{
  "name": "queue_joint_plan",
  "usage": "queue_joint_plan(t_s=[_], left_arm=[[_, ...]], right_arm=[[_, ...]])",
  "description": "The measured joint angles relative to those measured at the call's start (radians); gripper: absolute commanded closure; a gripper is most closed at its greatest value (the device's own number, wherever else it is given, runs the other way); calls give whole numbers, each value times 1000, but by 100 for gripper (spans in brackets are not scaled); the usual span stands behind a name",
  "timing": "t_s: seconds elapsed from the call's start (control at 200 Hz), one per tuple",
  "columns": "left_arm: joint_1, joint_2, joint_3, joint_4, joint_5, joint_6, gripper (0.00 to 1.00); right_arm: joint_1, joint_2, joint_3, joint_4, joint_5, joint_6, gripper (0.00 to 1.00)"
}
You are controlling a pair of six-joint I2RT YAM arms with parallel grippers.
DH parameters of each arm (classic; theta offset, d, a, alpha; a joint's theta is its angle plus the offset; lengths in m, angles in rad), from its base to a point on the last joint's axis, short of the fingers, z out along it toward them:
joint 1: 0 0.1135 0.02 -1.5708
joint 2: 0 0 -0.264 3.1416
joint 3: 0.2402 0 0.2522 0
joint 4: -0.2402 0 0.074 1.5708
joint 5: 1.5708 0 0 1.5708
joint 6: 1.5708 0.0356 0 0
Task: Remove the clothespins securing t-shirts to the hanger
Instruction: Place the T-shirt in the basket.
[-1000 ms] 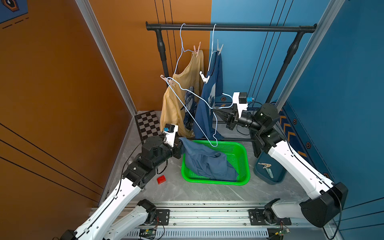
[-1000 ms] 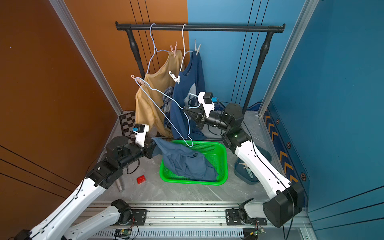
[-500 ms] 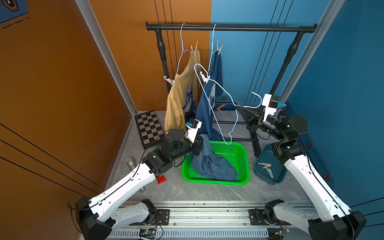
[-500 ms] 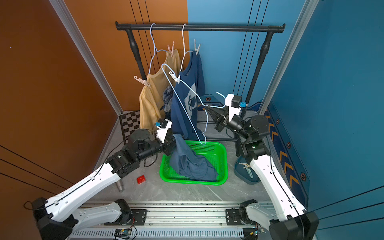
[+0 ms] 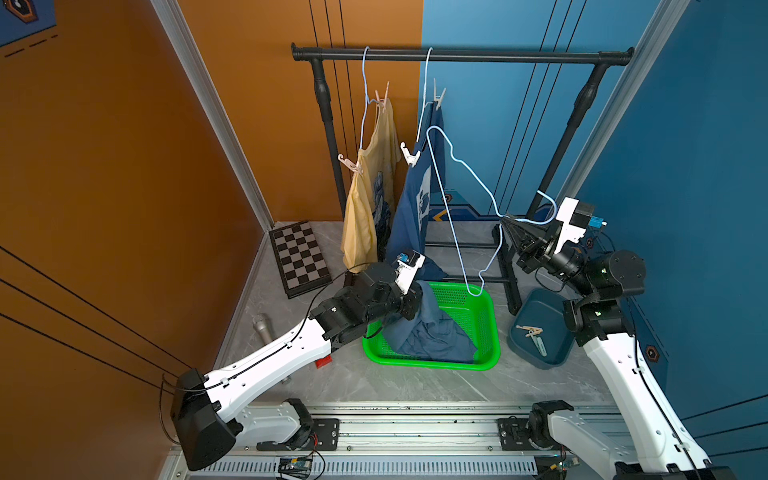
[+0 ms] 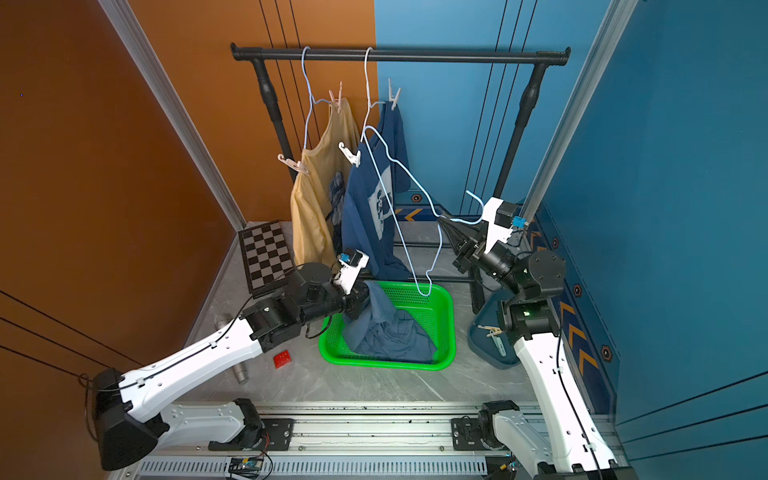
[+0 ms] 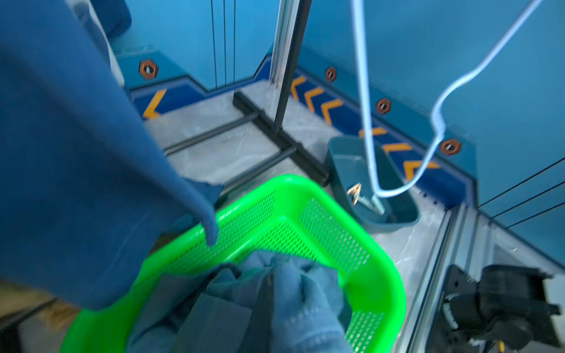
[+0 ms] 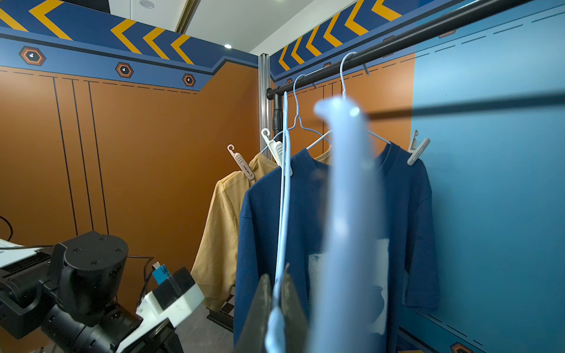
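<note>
Now, right end effector (image 8: pixel 276 284) pinching bare hanger (image 8: pixel 351 214)

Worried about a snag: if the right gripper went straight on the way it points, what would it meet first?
Probably the navy shirt, straight ahead of the right gripper; depth unclear.

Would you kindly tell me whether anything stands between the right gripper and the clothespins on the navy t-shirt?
Yes: the right gripper is shut on an empty hanger, whose wire hangs before the navy t-shirt and crosses its white clothespin in the right wrist view. Its other clothespin looks unobstructed.
</note>
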Motion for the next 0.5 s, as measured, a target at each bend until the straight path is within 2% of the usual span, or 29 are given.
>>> queue_joint_plan(t_s=[0.185, 0.34, 0.385, 0.501], left_arm=[[0, 35, -77, -141, -48, 8, 100], [1, 127, -114, -191, -43, 8, 98], [1, 163, -114, -197, -35, 8, 93], [1, 231, -111, -221, -12, 13, 66]], right_arm=[[-2, -18, -42, 0, 0, 3, 100], [-2, -29, -53, -4, 1, 13, 100], [-2, -35, -53, -7, 1, 14, 100], [-6, -59, -57, -16, 1, 13, 100]])
